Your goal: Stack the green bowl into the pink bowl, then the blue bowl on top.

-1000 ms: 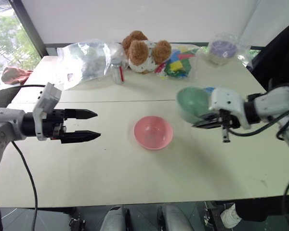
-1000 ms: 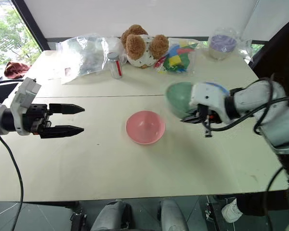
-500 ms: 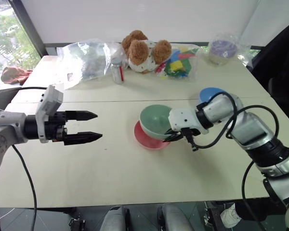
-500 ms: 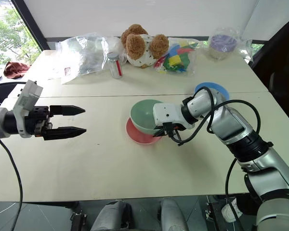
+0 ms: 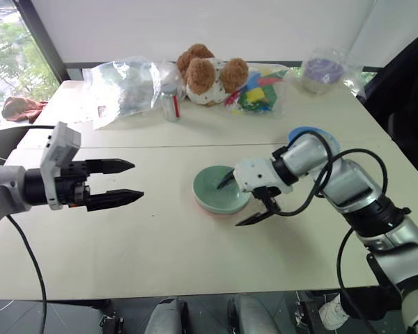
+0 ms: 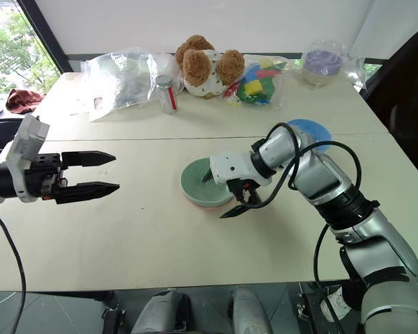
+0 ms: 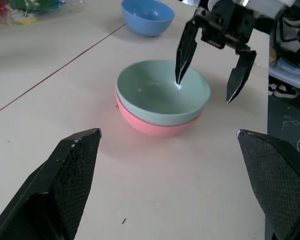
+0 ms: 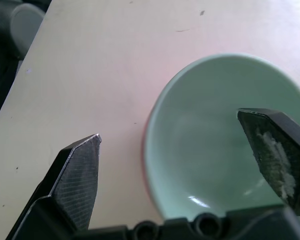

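a pale bench (image 5: 160, 250) carries the pink bowl (image 7: 157, 126) near its middle, the green bowl (image 7: 162, 93) nested inside it. the blue bowl (image 7: 147, 16) sits apart on the robot's right. along the far edge lie clear plastic bags (image 5: 122, 87), a small bottle (image 5: 170, 104), a teddy bear (image 5: 207, 73) and bagged colourful toys (image 5: 259, 90).

Three bowls: one green bowl (image 5: 219, 192) sitting in one pink bowl (image 7: 157, 128), and one blue bowl (image 7: 147, 16). One teddy bear (image 5: 207, 74), one small bottle (image 5: 170, 104), and three plastic bags.
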You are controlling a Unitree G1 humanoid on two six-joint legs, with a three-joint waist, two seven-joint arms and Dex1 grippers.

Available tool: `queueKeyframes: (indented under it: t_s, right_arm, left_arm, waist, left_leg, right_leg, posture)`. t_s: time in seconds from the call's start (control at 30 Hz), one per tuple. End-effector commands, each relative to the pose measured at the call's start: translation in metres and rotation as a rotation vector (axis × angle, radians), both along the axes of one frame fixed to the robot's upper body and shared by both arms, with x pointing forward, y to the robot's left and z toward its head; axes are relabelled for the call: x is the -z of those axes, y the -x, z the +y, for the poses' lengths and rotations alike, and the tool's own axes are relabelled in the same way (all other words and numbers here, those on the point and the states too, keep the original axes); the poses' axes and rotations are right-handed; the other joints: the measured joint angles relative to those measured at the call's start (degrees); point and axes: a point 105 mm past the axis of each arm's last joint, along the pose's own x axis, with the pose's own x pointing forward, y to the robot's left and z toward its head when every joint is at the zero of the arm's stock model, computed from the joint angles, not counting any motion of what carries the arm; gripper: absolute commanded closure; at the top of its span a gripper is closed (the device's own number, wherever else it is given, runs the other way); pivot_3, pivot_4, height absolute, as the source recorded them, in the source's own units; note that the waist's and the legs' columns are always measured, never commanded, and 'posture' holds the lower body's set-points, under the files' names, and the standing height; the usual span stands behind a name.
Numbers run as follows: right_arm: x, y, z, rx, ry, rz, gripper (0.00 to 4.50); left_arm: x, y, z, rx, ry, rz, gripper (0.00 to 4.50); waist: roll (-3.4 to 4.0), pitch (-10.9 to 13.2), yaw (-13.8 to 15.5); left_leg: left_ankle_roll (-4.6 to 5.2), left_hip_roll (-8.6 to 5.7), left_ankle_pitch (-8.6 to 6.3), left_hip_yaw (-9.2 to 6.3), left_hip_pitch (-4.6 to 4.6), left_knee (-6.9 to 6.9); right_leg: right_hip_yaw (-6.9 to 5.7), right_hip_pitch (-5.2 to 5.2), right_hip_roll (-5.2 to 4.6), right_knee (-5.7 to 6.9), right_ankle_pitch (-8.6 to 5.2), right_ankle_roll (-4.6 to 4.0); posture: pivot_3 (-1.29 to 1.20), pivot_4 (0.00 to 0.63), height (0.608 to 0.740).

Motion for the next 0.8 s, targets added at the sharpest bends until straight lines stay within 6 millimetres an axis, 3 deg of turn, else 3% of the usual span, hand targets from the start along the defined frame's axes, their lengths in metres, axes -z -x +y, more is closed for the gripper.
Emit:
queueKeyframes:
  t_s: [0.03, 0.07, 0.17, 0.2, 0.3, 0.4, 0.63, 0.73, 0.8]
  right_arm:
    - [-0.048, -0.023, -0.042, 0.230, -0.098, -0.112, 0.05]
    - [-0.050, -0.029, -0.052, 0.285, -0.103, -0.119, 0.05]
    - [-0.038, -0.062, -0.114, 0.603, -0.079, -0.137, 0.05]
    - [-0.033, -0.068, -0.126, 0.665, -0.076, -0.128, 0.05]
    - [-0.018, -0.079, -0.142, 0.748, -0.086, -0.092, 0.05]
    - [0.014, -0.098, -0.165, 0.896, -0.084, -0.056, 0.05]
    - [0.044, -0.115, -0.175, 0.974, -0.057, -0.030, 0.05]
    - [0.046, -0.119, -0.173, 0.973, -0.051, -0.042, 0.88]
    - [0.043, -0.122, -0.168, 0.965, -0.059, -0.048, 1.78]
  left_arm:
    - [-0.008, 0.005, -0.007, 0.042, -0.014, -0.049, 0.00]
    - [-0.007, 0.004, -0.008, 0.044, -0.014, -0.049, 0.00]
    - [-0.006, -0.001, -0.012, 0.058, -0.007, -0.054, 0.00]
    - [-0.005, -0.002, -0.013, 0.062, -0.006, -0.055, 0.00]
    - [-0.005, -0.005, -0.014, 0.068, -0.003, -0.057, 0.00]
    - [-0.005, -0.008, -0.015, 0.075, -0.005, -0.063, 0.00]
    - [-0.005, -0.010, -0.013, 0.062, -0.013, -0.071, 0.00]
    - [-0.005, -0.008, -0.012, 0.053, -0.015, -0.072, 0.00]
    - [-0.005, -0.008, -0.011, 0.046, -0.017, -0.073, 0.00]
  waist:
    - [-0.01, 0.0, 0.1]
    - [-0.03, 0.0, 0.1]
    - [-0.08, -0.1, -0.1]
    - [-0.08, 0.0, -0.2]
    - [-0.02, 0.0, -0.7]
    - [-0.02, 0.0, -1.3]
    - [0.04, 0.0, -2.0]
    - [0.04, 0.0, -1.9]
    - [0.04, 0.0, -1.9]
  left_leg:
    - [0.00, -0.01, 0.00, 0.00, 0.00, 0.00]
    - [0.00, -0.02, 0.00, -0.01, 0.01, 0.00]
    - [0.01, -0.03, -0.01, 0.00, 0.05, -0.01]
    - [0.01, -0.03, 0.00, 0.02, 0.07, 0.00]
    - [0.00, -0.03, 0.00, 0.10, 0.08, -0.02]
    - [-0.07, 0.09, 0.04, 0.12, 0.08, -0.09]
    - [-0.29, 0.07, 0.17, 0.17, 0.06, -0.11]
    - [-0.47, 0.08, 0.27, 0.16, 0.06, -0.12]
    - [-0.48, 0.08, 0.27, 0.17, 0.06, -0.11]
  right_leg:
    - [-0.01, 0.01, -0.01, -0.01, 0.00, 0.00]
    - [-0.02, 0.03, -0.03, -0.03, 0.00, 0.00]
    - [-0.01, 0.09, -0.04, -0.06, -0.01, -0.01]
    - [0.00, 0.11, -0.04, -0.06, -0.01, -0.01]
    - [0.07, 0.04, 0.00, 0.00, 0.00, -0.02]
    - [0.10, -0.03, 0.15, 0.02, 0.00, -0.02]
    - [0.15, -0.06, 0.14, 0.02, 0.00, -0.01]
    - [0.16, -0.06, 0.14, 0.02, 0.00, -0.01]
    - [0.16, -0.05, 0.13, 0.02, 0.00, -0.01]
  posture:
    - [0.00, 0.150, 0.740]
    - [0.00, 0.150, 0.740]
    - [0.00, 0.150, 0.740]
    - [0.00, 0.150, 0.740]
    - [0.00, 0.150, 0.740]
    - [0.00, 0.150, 0.740]
    - [0.00, 0.150, 0.740]
    - [0.00, 0.150, 0.740]
    - [0.00, 0.150, 0.740]
